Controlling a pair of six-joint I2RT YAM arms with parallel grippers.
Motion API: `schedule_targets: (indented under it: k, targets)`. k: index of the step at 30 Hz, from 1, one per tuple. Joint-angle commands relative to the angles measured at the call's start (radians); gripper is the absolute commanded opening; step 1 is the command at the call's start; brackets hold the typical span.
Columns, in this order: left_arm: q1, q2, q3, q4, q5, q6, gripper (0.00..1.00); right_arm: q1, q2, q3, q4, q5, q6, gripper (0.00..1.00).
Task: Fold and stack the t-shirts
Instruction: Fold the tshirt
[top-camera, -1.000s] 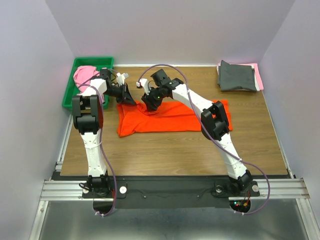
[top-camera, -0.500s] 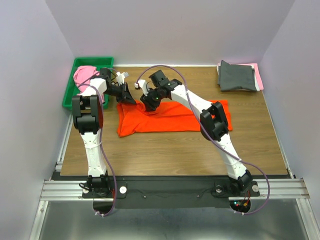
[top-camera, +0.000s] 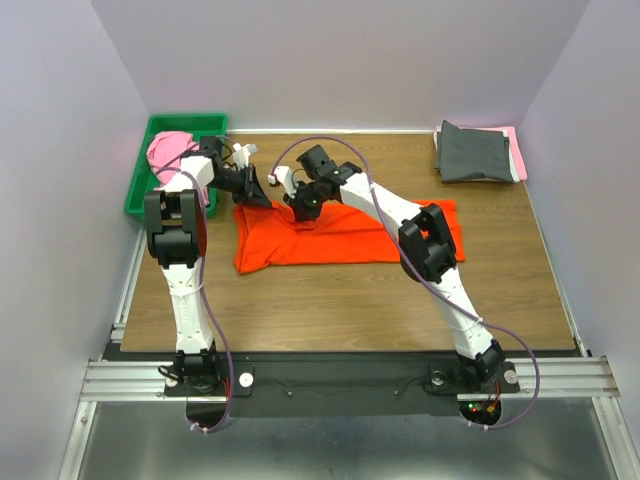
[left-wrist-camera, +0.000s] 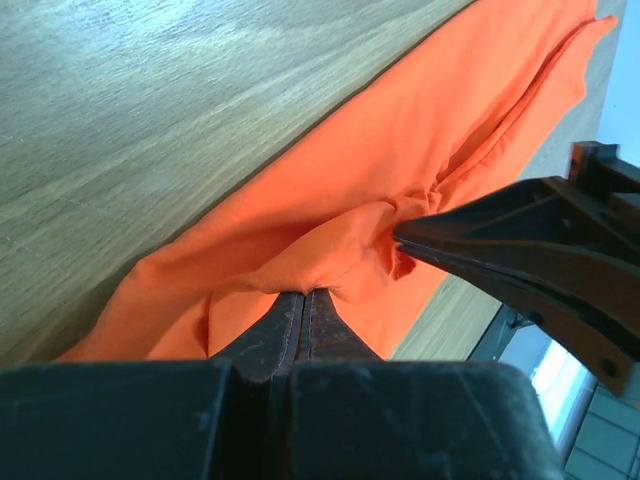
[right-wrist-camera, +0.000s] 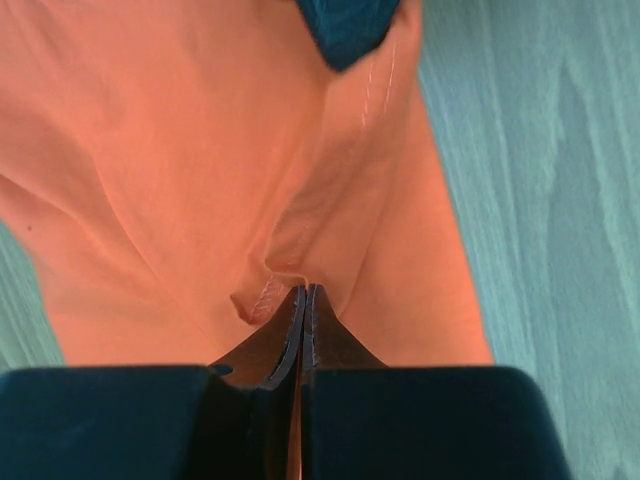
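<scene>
Orange t-shirt (top-camera: 345, 235) lies spread across the middle of the table (top-camera: 330, 310), with both arms on its far edge near the left end. Left gripper (left-wrist-camera: 305, 293) is pinched tight on a bunched fold, and right gripper (right-wrist-camera: 303, 291) is clamped on another fold just beside it. Bare wood runs all along the shirt's near edge. Folded grey t-shirt (top-camera: 475, 152) sits in the far right corner, well apart.

no readable text, labels, brands or numbers anywhere, arm markings perhaps too small to tell
</scene>
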Motion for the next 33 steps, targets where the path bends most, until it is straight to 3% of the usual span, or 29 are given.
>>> schedule_targets:
  k: [1, 10, 21, 27, 33]
  targets:
    - [-0.003, -0.050, 0.059, -0.040, 0.000, 0.033, 0.00, 0.007, -0.078, -0.032, 0.037, 0.026, -0.046, 0.01]
    - [-0.005, -0.131, 0.033, -0.202, -0.078, 0.164, 0.00, -0.030, -0.138, -0.064, 0.035, 0.027, -0.057, 0.01]
    - [-0.005, -0.237, -0.194, -0.229, -0.144, 0.207, 0.00, -0.033, -0.185, -0.153, 0.031, -0.009, -0.094, 0.01]
    - [-0.014, -0.246, -0.272, -0.193, -0.213, 0.205, 0.00, -0.027, -0.196, -0.182, 0.021, -0.042, -0.098, 0.07]
    - [-0.015, -0.280, -0.268, -0.253, -0.172, 0.311, 0.25, -0.016, -0.248, -0.223, -0.003, -0.081, -0.117, 0.28]
